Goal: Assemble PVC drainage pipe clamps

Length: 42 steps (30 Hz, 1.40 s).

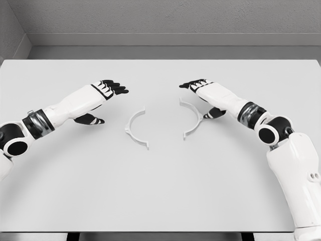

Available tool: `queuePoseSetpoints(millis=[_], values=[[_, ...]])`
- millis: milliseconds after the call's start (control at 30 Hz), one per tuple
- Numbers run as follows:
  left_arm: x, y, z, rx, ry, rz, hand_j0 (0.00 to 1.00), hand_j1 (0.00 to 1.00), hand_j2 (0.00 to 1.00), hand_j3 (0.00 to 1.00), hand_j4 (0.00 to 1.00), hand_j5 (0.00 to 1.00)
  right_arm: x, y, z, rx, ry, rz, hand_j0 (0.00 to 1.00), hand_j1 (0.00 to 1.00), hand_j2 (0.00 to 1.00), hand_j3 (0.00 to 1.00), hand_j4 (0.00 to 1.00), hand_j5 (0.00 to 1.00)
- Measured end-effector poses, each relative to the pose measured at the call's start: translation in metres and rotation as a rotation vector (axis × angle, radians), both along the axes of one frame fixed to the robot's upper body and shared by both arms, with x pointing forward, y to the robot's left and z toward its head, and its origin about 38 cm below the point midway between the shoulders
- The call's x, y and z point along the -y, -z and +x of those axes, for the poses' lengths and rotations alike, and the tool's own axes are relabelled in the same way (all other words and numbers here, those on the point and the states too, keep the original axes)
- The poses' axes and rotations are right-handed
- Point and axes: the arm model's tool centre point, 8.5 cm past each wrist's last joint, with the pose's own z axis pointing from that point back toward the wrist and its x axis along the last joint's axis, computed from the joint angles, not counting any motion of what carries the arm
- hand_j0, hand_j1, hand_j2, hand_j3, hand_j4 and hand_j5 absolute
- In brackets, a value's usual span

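Table: I see a plain white table filling most of my head view; both arms reach onto it from the near corners; the bare near stretch lies below both hands.
Left clamp half: a thin white half-ring, the left clamp half, lies flat on the table, just inward of and slightly nearer than my left hand; its open side faces the other half; it touches neither hand.
Right clamp half: the right clamp half lies flat just inward of my right hand; its open side faces left; its outer curve sits close by that hand's thumb, and I cannot tell whether they touch; the two halves lie apart, with a gap of bare table between them.
Left hand: my left hand hovers palm down above the table, outward of its clamp half; black fingers stretched and relaxed, thumb hanging beneath; it holds nothing.
Right hand: my right hand mirrors it, fingers extended toward the middle and loose; nothing clasped.
Far edge: beyond both hands the tabletop ends at a grey wall.
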Motion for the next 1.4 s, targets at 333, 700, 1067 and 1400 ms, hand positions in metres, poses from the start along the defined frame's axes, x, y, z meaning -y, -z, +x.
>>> queuePoseSetpoints(millis=[333, 700, 1067, 1400], values=[[0.002, 0.001, 0.000, -0.002, 0.002, -0.003, 1.00, 1.00, 1.00, 1.00, 1.00, 1.00, -0.004, 0.005, 0.003, -0.016, -0.002, 0.001, 1.00, 1.00, 1.00, 1.00, 1.00, 1.00], [-0.001, 0.000, 0.000, 0.000, -0.002, -0.003, 1.00, 1.00, 1.00, 1.00, 1.00, 1.00, -0.022, 0.004, 0.001, -0.014, -0.034, 0.000, 1.00, 1.00, 1.00, 1.00, 1.00, 1.00], [-0.002, -0.002, 0.001, 0.003, -0.005, -0.003, 1.00, 1.00, 1.00, 1.00, 1.00, 1.00, -0.044, -0.002, -0.005, 0.001, -0.078, 0.006, 1.00, 1.00, 1.00, 1.00, 1.00, 1.00], [-0.001, -0.001, 0.000, 0.002, -0.003, -0.005, 1.00, 1.00, 1.00, 1.00, 1.00, 1.00, -0.067, -0.001, -0.009, -0.008, -0.109, 0.015, 1.00, 1.00, 1.00, 1.00, 1.00, 1.00]])
